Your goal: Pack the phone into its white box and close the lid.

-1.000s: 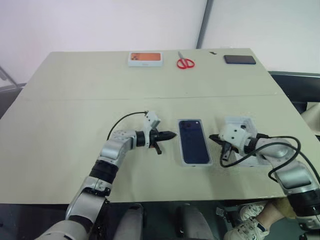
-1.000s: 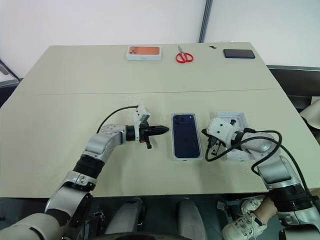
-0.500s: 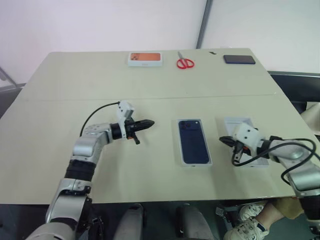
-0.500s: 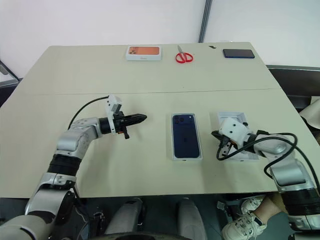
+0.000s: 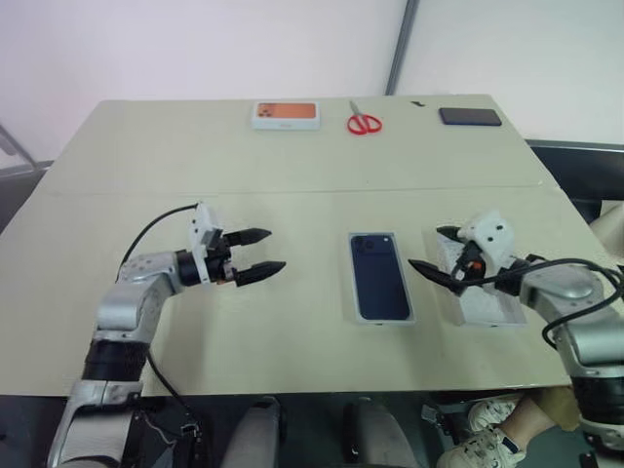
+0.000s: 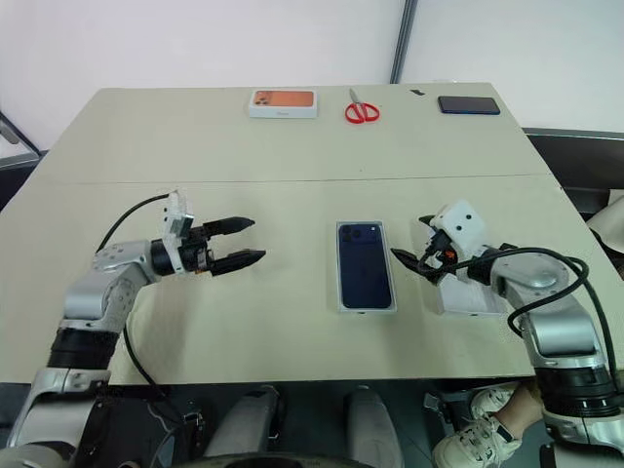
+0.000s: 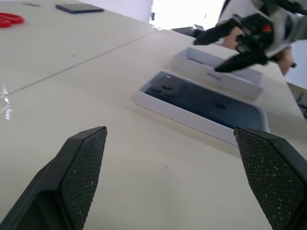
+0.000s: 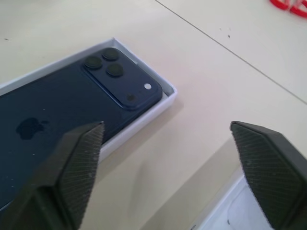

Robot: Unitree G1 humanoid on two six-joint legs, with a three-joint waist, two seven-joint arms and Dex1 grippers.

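The dark navy phone (image 5: 380, 278) lies back up inside the shallow white box (image 8: 169, 92) at the table's middle, its camera bump at the far end. To its right sits the lid (image 5: 485, 300), hollow side up. My right gripper (image 5: 426, 249) hovers open over the lid's near-left edge, pointing at the phone and holding nothing. My left gripper (image 5: 274, 250) stands open and empty well to the left of the box, pointing toward it. In the left wrist view the phone (image 7: 201, 98), the lid (image 7: 218, 76) and the right gripper (image 7: 206, 50) show beyond my fingers (image 7: 81, 177).
Along the table's far edge lie a white box with an orange picture (image 5: 286, 114), red scissors (image 5: 363, 122) and a flat black slab (image 5: 470, 116). A person's shoe (image 5: 487, 439) shows below the table's near right edge.
Both grippers went from shut to open. My left arm drew back to the left, away from the box. The right gripper rolled and stayed over the lid.
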